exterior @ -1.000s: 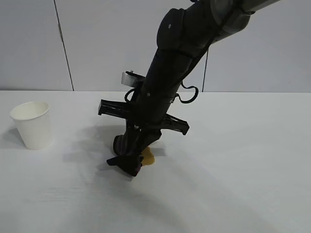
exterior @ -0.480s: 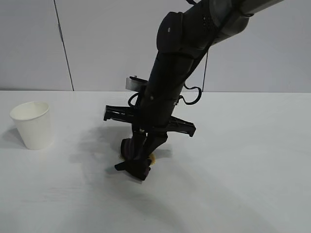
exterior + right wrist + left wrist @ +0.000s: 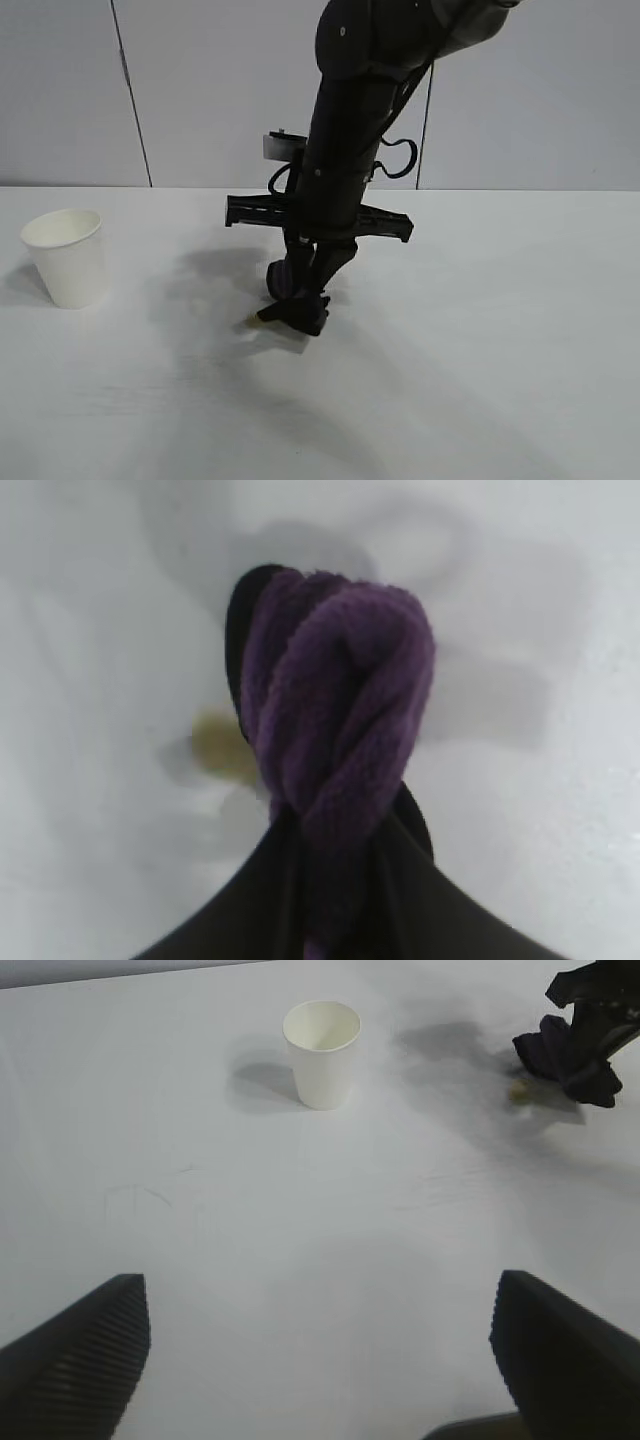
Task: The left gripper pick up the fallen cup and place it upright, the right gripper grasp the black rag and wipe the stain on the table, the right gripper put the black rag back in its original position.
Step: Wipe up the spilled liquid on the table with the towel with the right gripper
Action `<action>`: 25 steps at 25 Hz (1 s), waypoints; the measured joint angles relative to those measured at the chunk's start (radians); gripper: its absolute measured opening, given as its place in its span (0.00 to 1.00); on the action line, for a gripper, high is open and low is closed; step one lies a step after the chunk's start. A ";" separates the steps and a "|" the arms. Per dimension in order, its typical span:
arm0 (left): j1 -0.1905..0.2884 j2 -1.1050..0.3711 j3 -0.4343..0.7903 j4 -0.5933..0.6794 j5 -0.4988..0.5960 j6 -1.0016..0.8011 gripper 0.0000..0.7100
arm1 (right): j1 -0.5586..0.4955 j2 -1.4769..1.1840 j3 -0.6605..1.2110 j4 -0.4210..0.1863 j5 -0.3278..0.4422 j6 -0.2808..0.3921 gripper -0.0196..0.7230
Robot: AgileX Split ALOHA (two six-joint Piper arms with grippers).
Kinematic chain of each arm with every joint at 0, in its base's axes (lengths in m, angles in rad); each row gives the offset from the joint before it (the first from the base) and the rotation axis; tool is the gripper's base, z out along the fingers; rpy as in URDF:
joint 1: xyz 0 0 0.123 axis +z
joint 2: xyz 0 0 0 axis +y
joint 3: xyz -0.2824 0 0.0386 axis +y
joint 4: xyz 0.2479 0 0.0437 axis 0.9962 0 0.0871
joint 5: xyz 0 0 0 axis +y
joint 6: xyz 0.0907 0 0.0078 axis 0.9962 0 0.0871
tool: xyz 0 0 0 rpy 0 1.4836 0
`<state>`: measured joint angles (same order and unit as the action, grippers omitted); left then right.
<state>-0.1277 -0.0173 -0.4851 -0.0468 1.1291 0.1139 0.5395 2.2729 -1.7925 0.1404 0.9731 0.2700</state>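
- The cup [image 3: 65,256] already stands upright on the table [image 3: 500,350], at the left side in the exterior view, with its mouth up; so the first part of the task looks finished
- The left gripper [image 3: 320,1360] is not seen in the exterior view; in its own wrist view its two fingers are wide apart and hold nothing, and it points toward the cup from well apart. I judge it is only waiting
- The right gripper [image 3: 298,300] points down steeply near the middle of the table, and its fingers are clamped on the black rag [image 3: 290,295], which hangs bunched between them
- In the right wrist view the rag [image 3: 335,730] shows its purple part, twisted into a thick roll
- The stain [image 3: 222,742] is not gone: a small yellowish-brown mark lies on the table just beside the rag. In the exterior view only a small bit of it [image 3: 251,321] shows at the rag's left edge
- Whether the rag touches the table now, I cannot tell surely; it seems at the surface or a little above it
- So the wiping step is in hand but not completed, as I judge
- What is left: to wipe the remaining mark, then to put the rag back in its original position and release it
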 joint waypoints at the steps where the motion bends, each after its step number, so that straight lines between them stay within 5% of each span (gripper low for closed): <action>1: 0.000 0.000 0.000 0.000 0.000 0.000 0.93 | 0.000 0.000 -0.001 0.011 0.000 0.002 0.15; 10: 0.000 0.000 0.000 0.000 0.000 0.000 0.93 | 0.000 0.048 -0.001 0.235 -0.021 -0.074 0.15; 20: 0.000 0.000 0.000 0.000 0.000 0.000 0.93 | 0.028 0.082 -0.006 0.261 -0.022 -0.100 0.15; 25: 0.000 0.000 0.000 0.000 0.000 0.000 0.93 | 0.026 0.082 -0.011 0.195 0.005 -0.098 0.15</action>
<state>-0.1277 -0.0173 -0.4851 -0.0468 1.1291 0.1139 0.5651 2.3551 -1.8037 0.3359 0.9779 0.1722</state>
